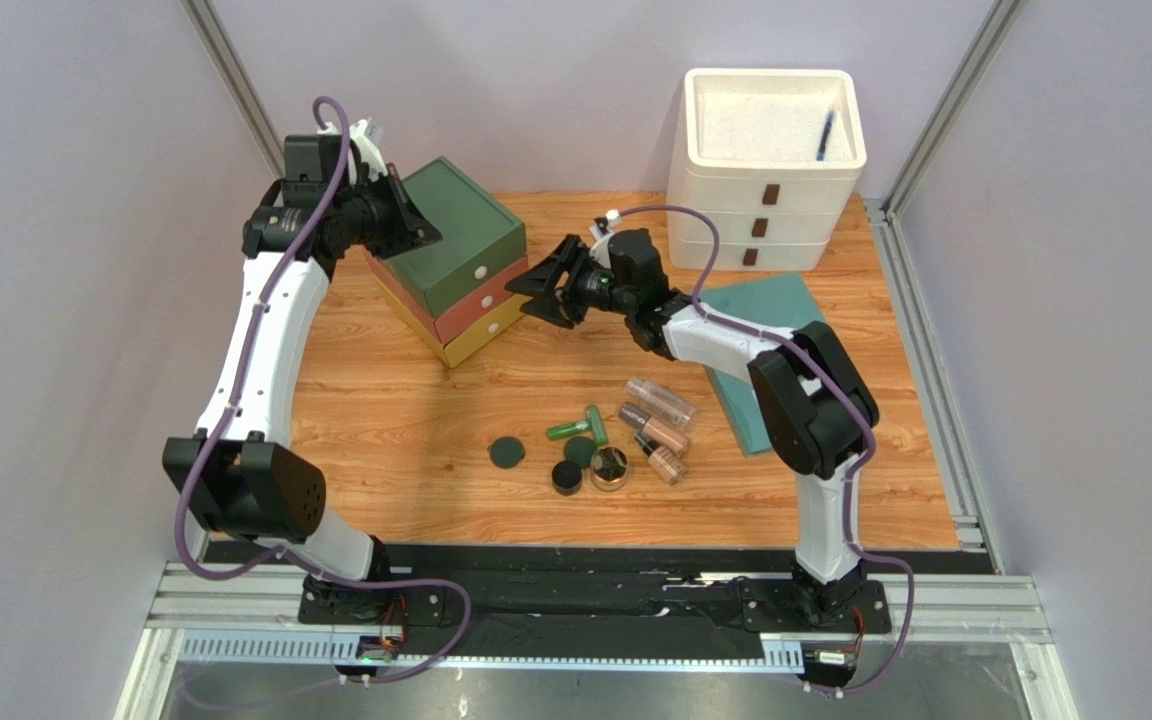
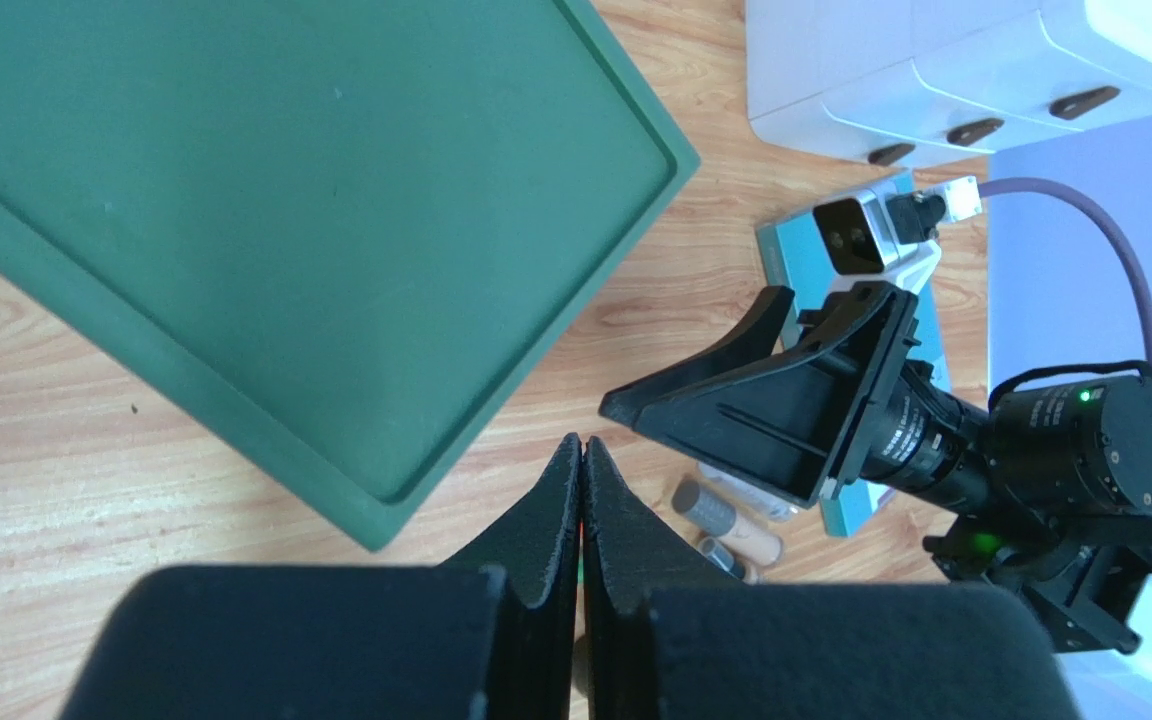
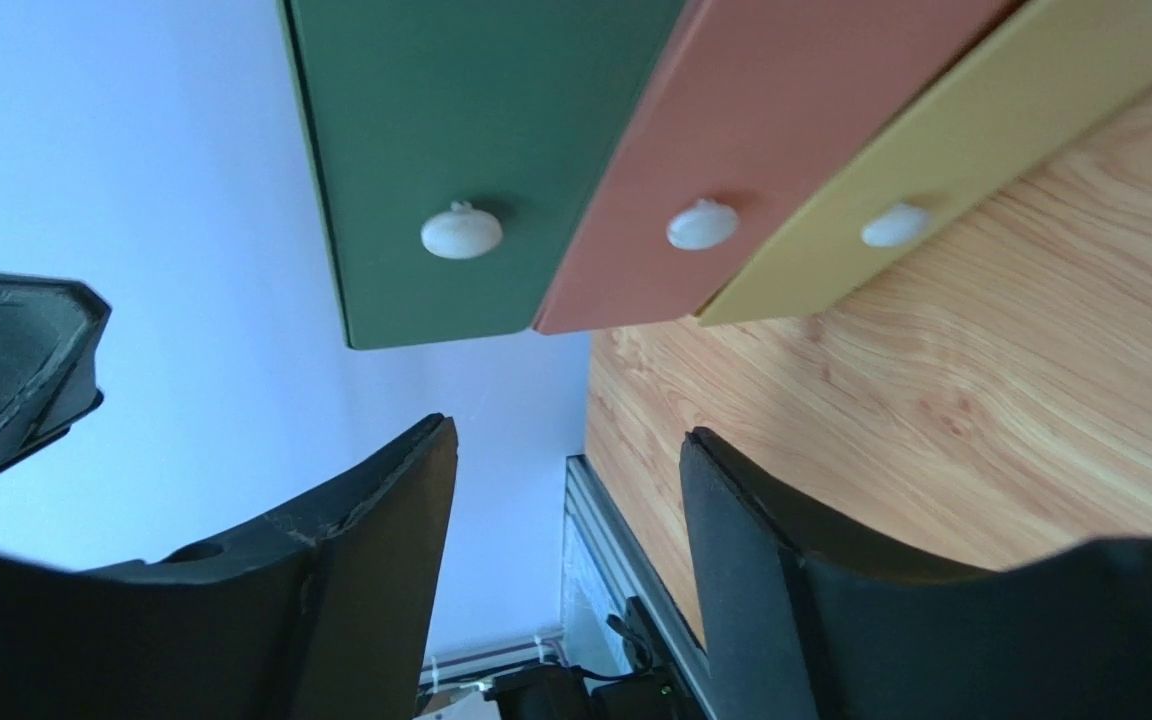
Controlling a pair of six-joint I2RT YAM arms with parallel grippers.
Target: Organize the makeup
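The makeup lies loose on the wooden table in front of the arms: a bright green tube (image 1: pixel 579 426), dark green round compacts (image 1: pixel 507 453), a gold-rimmed jar (image 1: pixel 611 470) and clear bottles with beige-pink contents (image 1: pixel 657 428). Two of the bottles also show in the left wrist view (image 2: pixel 725 518). My left gripper (image 1: pixel 420 225) (image 2: pixel 581 444) is shut and empty, held over the green top of the coloured drawer chest (image 2: pixel 282 210). My right gripper (image 1: pixel 528 296) (image 3: pixel 567 450) is open and empty, level with the chest's drawer fronts and a short gap away from them.
The coloured chest (image 1: pixel 455 240) has shut green (image 3: pixel 462 150), salmon (image 3: pixel 778 135) and yellow (image 3: pixel 988 120) drawers with white knobs. A white drawer chest (image 1: pixel 766 165) at the back right holds a blue pen (image 1: pixel 826 135). A teal flat book (image 1: pixel 770 353) lies under the right arm.
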